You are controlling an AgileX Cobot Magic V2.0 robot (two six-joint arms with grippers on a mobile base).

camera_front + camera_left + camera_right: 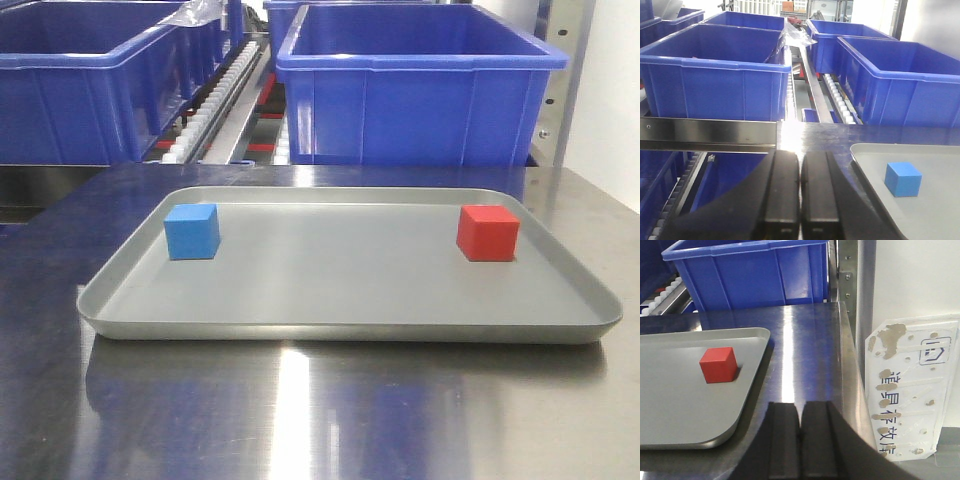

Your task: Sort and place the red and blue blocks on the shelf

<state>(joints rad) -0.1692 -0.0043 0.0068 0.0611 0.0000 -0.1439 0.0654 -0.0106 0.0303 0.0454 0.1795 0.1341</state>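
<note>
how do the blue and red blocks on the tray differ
Colour: the blue block is bright blue, the red block solid red. Place: the blue block sits near the tray's far left corner, the red block near its far right corner. View: only the blue block shows in the left wrist view, only the red block in the right. Both are equal-sized cubes resting flat on the tray.

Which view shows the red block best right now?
Right wrist view: the red block appears largest, top and two sides visible, on the tray. Front view shows it smaller; left wrist view misses it.
</note>
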